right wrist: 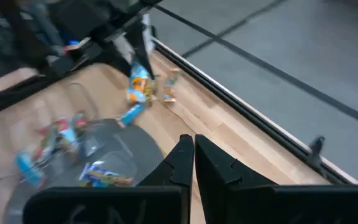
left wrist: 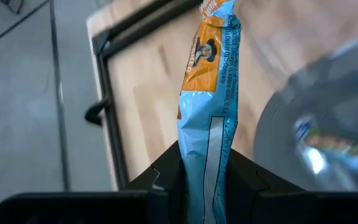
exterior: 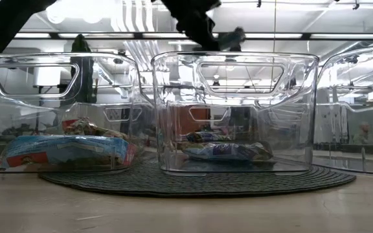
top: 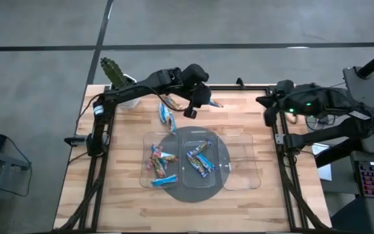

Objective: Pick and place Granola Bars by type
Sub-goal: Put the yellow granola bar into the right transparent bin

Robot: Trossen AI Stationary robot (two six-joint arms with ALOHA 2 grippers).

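Evidently a carry is under way: the left gripper (top: 203, 103) is clamped on a blue-and-orange bar (left wrist: 207, 106), raised above the wood with three clear trays (top: 239, 133) below and ahead of it. Next, I judge, it must travel over the tray matching that wrapper and let go. Loose bars (top: 167, 116) lie just beside it, about two; the left tray holds roughly four, the middle roughly three, the right none. Far right, the right gripper (right wrist: 192, 151) waits pinched together, holding nothing.
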